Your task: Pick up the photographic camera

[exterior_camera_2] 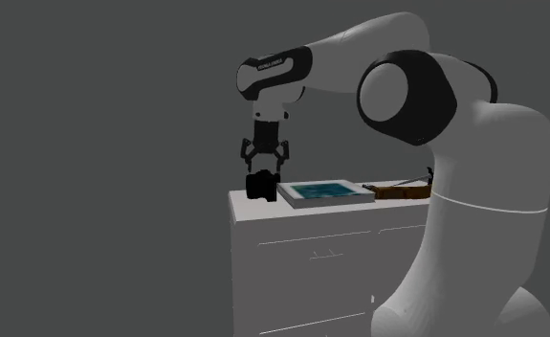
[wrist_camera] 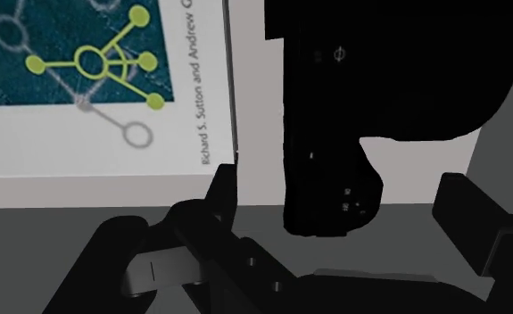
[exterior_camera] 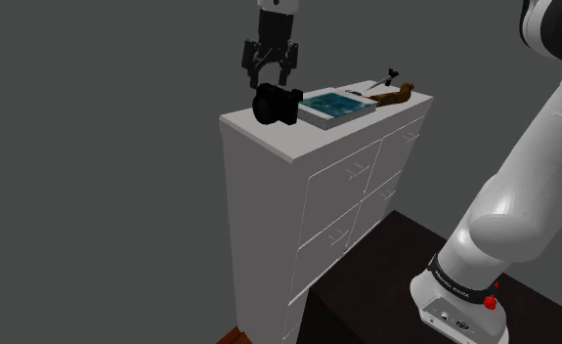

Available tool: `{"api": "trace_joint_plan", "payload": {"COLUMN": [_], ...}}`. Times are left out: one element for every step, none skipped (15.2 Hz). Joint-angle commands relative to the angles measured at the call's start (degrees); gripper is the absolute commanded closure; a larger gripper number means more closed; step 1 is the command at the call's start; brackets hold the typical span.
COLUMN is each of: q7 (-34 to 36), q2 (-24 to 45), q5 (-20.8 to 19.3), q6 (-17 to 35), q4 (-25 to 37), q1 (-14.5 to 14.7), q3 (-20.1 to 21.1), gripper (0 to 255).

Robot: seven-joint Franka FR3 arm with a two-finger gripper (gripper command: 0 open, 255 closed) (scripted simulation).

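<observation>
Two risks you're running here. First: the photographic camera (exterior_camera: pixel 277 104) is sitting on the white dresser (exterior_camera: pixel 269 200), near the end of its top on the shoulder view's left. An off-centre squeeze, or a fingertip landing on the body, is going to shove it toward that end, and I'm judging it could go over. Second: in the wrist view one of the fingers (wrist_camera: pixel 219 201) is hanging just beside the edge of the Sutton book (wrist_camera: pixel 94 89), which is lying next to the camera. If you're drifting that way on the descent, you're clipping the book. The camera's outline is also looking uneven, one end wider than the other, so the pads may be closing on a rounded part and twisting it.

The gripper (exterior_camera: pixel 272 80) is hovering directly above the camera, fingers spread wide, pinching nothing. In the wrist view the camera is lying between the two fingers, touching neither and roughly centred, with its wider end reaching past the finger away from the book.
</observation>
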Motion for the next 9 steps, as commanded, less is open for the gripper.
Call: {"api": "trace_joint_plan", "payload": {"q7": [-0.09,-0.14,-0.17,-0.16,-0.10,-0.11,-0.11,-0.11,-0.12], "q2": [-0.28,-0.42,-0.51,-0.50,-0.46,-0.43,-0.42,-0.42,-0.44], "q5": [0.07,0.11,0.13,0.13,0.12,0.11,0.11,0.11,0.11], "q6": [1.66,2.46,2.92,2.92,2.93,2.91,2.90,2.89,2.89], "q4": [-1.89,-2.84,-3.39,-3.37,-3.34,-3.30,-3.27,-3.26,-3.28], "q1": [-0.02,-0.02,-0.03,-0.03,0.00,0.00,-0.01,0.00,-0.01], "q3": [-0.02,-0.03,-0.03,-0.03,0.00,0.00,-0.01,-0.01,-0.01], "gripper": [0,0,0,0,255,255,255,255,255]}}
